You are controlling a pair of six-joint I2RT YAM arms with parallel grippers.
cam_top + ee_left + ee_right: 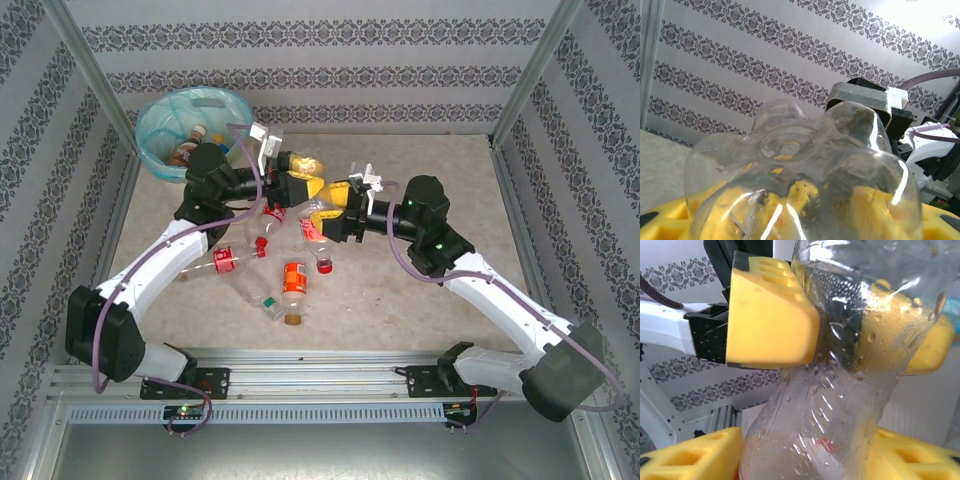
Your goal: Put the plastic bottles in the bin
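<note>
A clear plastic bottle (314, 203) hangs in the air between my two grippers, above the middle of the table. My left gripper (303, 177) is shut on its base end; its yellow fingers (770, 310) squeeze the bottle (840, 390) in the right wrist view. My right gripper (324, 222) holds its yellow fingers (690, 455) close at both sides of the cap end, and I cannot tell whether they press. The bottle's base (790, 165) sits right before the left wrist camera. Several more bottles (293, 280) lie on the table. The bin (160, 125) stands at the far left.
The bin holds bottles (185, 150) in its blue-green bag. Loose bottles (225, 262) lie below the two grippers, from the left arm to the table's middle. Metal posts (530, 70) and patterned walls close in the table. A rail (320, 380) runs along the near edge.
</note>
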